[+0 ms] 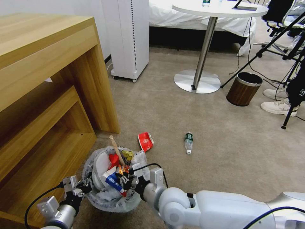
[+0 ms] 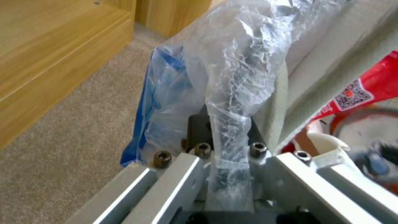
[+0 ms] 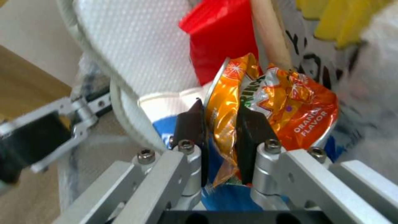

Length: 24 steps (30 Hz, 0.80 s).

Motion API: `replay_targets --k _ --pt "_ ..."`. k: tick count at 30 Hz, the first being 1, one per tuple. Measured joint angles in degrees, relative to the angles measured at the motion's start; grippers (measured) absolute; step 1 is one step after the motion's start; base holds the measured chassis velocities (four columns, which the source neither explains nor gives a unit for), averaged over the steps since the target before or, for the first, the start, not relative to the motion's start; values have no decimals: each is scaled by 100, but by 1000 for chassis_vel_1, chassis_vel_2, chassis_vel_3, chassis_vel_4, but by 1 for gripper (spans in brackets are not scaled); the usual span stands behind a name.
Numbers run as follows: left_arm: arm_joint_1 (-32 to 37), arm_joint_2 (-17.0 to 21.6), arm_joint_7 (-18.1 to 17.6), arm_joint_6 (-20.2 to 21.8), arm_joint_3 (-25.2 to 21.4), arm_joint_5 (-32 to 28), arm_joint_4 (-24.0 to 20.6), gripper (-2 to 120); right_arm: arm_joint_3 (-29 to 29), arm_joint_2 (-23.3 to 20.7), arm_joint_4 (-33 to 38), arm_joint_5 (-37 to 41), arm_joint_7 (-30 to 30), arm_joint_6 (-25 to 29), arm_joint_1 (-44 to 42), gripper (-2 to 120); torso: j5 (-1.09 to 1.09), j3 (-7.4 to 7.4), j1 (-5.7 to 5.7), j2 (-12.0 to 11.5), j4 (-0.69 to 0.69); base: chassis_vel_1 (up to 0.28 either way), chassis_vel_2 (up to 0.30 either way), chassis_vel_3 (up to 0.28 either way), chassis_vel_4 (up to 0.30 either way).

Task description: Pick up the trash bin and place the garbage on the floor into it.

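We grip the trash bin (image 1: pixel 109 194) by its bagged rim in our left claw (image 1: pixel 83 188), beside the wooden shelf (image 1: pixel 47 127). Our right claw (image 1: pixel 124 176) pinches an orange wrapper (image 3: pixel 286 105) over the bin; next, we judge, releasing it there, with the cup (image 1: pixel 145 141) and bottle (image 1: pixel 188 142) left on the floor

Head view high, looking down; wrist views close on trash bin (image 1: pixel 109 194).
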Motion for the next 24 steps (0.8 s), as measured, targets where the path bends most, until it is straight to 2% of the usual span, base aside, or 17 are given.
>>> replay_targets --k 7,9,10,12,14,15,19,22,24 --pt "-23 39 5 -5 -6 -9 37 0 66 111 -62 39 -6 -136 93 12 1 0 0 0 1 0 0 0 0" --pt "-37 54 7 -6 -7 -18 39 0 66 12 30 -4 -72 -139 91 20 1 0 0 0 0 0 0 0 0" --pt "-37 54 7 -6 -7 -18 39 0 66 12 30 -4 -72 -139 91 20 1 0 0 0 0 0 0 0 0" --pt "-51 54 7 -6 13 -19 41 0 44 -103 152 -74 -121 -139 37 32 0 0 0 0 0 0 0 0 0" --pt "-53 56 8 -6 17 -19 42 0 38 -140 194 -112 -133 -135 17 34 1 0 0 0 0 0 0 0 0" --pt "-57 63 8 -6 20 -19 42 0 19 -203 237 -195 -156 -109 -3 41 1 0 0 0 0 0 0 0 0" --pt "-57 69 8 -6 21 -19 41 0 9 -272 287 -260 -202 -83 -10 48 1 0 0 0 0 0 0 0 0" --pt "-17 49 17 -6 29 5 30 0 -56 -495 503 -579 -413 -4 -22 67 1 0 0 0 0 0 0 0 0" --pt "-3 38 27 -8 32 20 25 0 -72 -541 539 -671 -479 45 -22 70 1 0 0 0 0 0 0 0 0"
